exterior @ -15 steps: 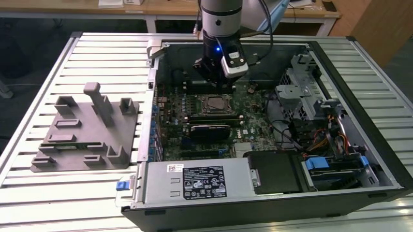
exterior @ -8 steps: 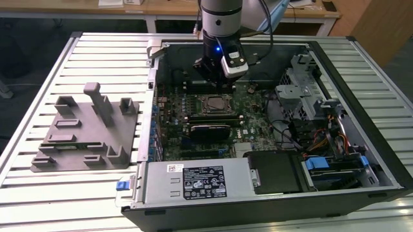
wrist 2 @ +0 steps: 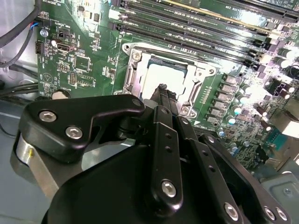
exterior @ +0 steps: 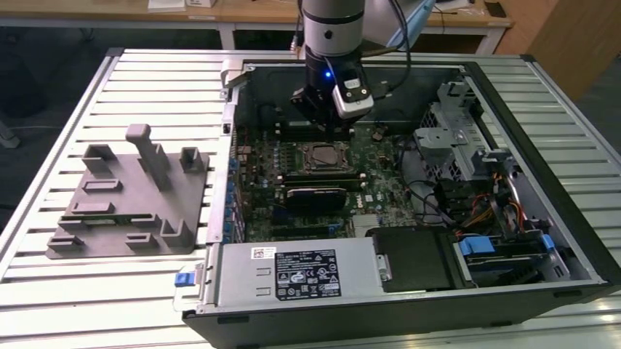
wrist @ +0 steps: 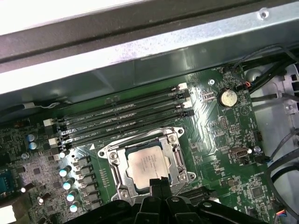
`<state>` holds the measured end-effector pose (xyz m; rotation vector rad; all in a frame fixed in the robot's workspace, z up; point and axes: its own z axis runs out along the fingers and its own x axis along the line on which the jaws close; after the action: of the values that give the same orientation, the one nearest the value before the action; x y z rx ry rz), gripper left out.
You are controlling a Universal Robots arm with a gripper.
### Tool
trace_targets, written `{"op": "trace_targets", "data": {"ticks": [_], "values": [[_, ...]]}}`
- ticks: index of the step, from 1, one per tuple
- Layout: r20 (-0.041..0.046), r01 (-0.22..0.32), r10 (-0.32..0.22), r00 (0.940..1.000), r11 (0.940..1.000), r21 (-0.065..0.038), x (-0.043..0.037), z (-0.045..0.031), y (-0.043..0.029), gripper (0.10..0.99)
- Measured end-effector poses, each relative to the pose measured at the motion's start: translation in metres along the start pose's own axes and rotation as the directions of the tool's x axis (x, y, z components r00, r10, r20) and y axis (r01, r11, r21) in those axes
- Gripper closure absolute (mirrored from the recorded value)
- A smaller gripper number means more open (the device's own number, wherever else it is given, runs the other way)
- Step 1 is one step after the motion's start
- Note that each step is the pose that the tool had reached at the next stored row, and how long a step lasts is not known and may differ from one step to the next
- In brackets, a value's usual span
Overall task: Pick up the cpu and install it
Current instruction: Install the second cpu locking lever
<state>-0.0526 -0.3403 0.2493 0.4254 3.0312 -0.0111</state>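
Lying flat, seated in the socket (wrist: 145, 165) on the motherboard (wrist: 219, 126) inside the open case (exterior: 543, 167): cpu (wrist: 148, 166), silver top showing. Hovering just above its edge, fingers pressed together and holding nothing: gripper (wrist: 159, 183). Lying parallel beyond the socket: memory slots (wrist: 121, 114).

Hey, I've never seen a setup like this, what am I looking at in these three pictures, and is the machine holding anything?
This is a robot arm working inside an open computer case that lies on a slatted table. The exterior view looks from off the arm; the two wrist views come from cameras riding on the arm. The gripper hangs above the green motherboard. In both wrist views the cpu, a small silver square, sits in its metal-framed socket, and the gripper's dark fingertips appear closed together just above it, holding nothing. Beside the case on the exterior view's left lies a grey plastic fixture. A silver power supply box sits in the case's near corner.
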Motion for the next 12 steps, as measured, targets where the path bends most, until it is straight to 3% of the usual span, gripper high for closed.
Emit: {"op": "trace_targets", "data": {"ticks": [12], "values": [[0.0000, 0.000, 0.000, 1.0000, 1.0000, 0.000, -0.0011, 0.0001, -0.0037, 0.980]]}}
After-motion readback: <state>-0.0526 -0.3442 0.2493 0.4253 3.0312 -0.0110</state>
